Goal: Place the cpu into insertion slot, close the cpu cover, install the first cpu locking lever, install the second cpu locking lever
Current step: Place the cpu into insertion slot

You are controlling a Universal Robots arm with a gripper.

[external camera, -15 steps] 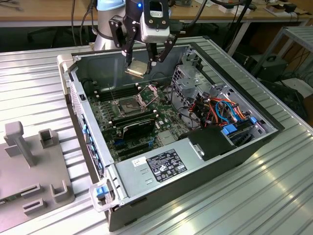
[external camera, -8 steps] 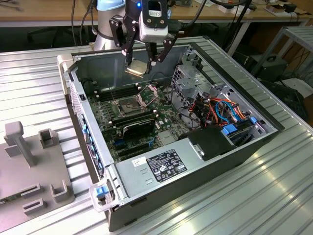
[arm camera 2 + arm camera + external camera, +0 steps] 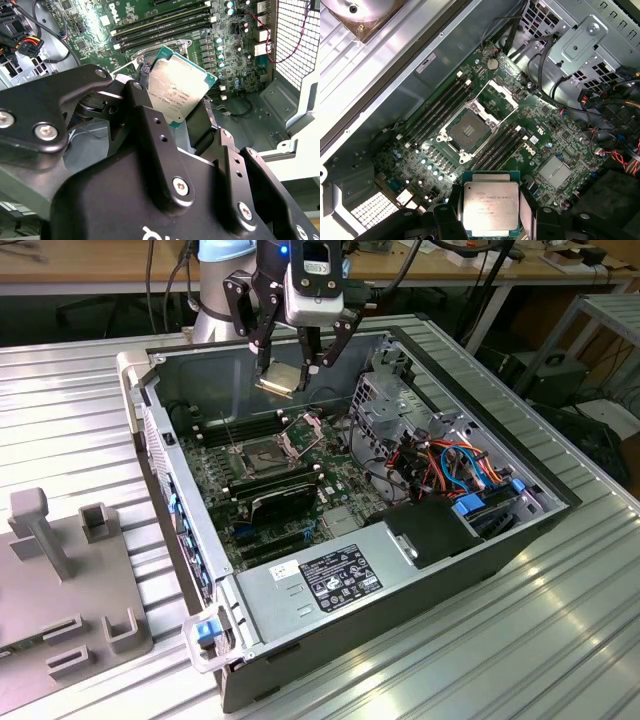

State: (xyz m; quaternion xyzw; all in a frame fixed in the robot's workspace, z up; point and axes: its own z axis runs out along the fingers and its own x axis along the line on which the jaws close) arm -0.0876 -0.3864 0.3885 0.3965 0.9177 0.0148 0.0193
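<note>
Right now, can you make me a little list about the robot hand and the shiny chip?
gripper: shut on the cpu
cpu: held in the air above the green board
insertion slot: empty, on the green board
cpu cover: standing open, beside the slot
computer case: open, lying on the metal table

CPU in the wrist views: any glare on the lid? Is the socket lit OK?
Second wrist view: glare washes out part of the cpu top, and the board behind has a hot spot. First wrist view: cpu evenly lit, insertion slot unshadowed, bright reflections on the board beside it.
</note>
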